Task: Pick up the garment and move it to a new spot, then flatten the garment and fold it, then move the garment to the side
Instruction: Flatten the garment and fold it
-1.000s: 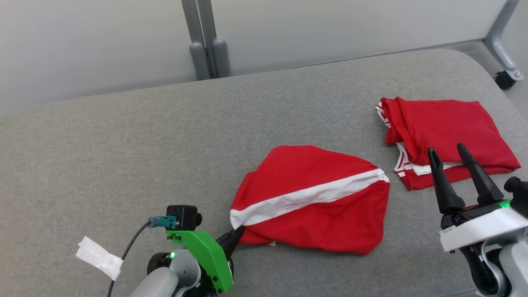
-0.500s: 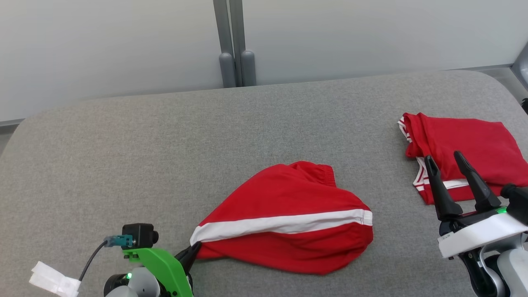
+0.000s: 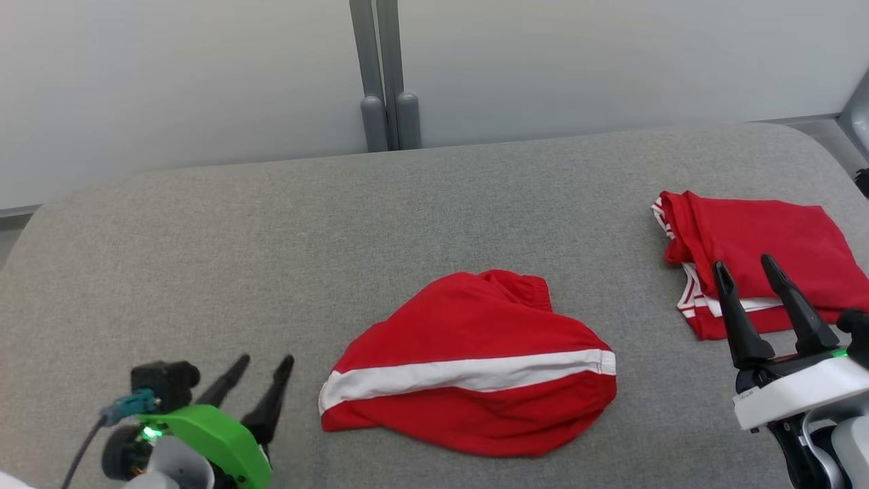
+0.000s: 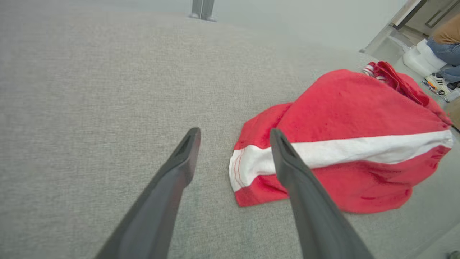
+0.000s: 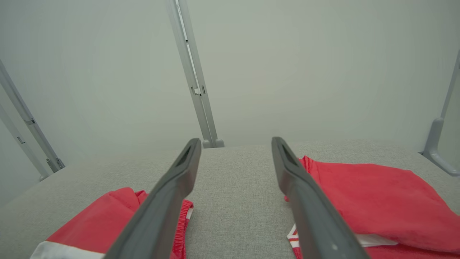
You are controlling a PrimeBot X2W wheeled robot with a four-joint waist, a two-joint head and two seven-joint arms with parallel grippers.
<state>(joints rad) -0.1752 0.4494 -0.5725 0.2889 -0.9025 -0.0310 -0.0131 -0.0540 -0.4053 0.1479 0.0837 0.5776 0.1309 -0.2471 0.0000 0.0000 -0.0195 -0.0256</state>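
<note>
Grey fabric surface (image 3: 204, 238); folded red cloth (image 3: 760, 238) far right; possibly seated person (image 4: 445, 52) beyond.

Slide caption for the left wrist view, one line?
Left claw open and empty over the grey fabric surface, crumpled red shorts with a white stripe lying just beside it.

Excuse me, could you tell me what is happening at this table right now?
The robot is working on the red shorts with a white stripe, which lie bunched, not yet flattened, on the grey padded table. Its left gripper has just let go of their left end and now stands open beside them, not touching. The right gripper is open too, holding nothing, in front of a second red garment lying folded at the right.
</note>
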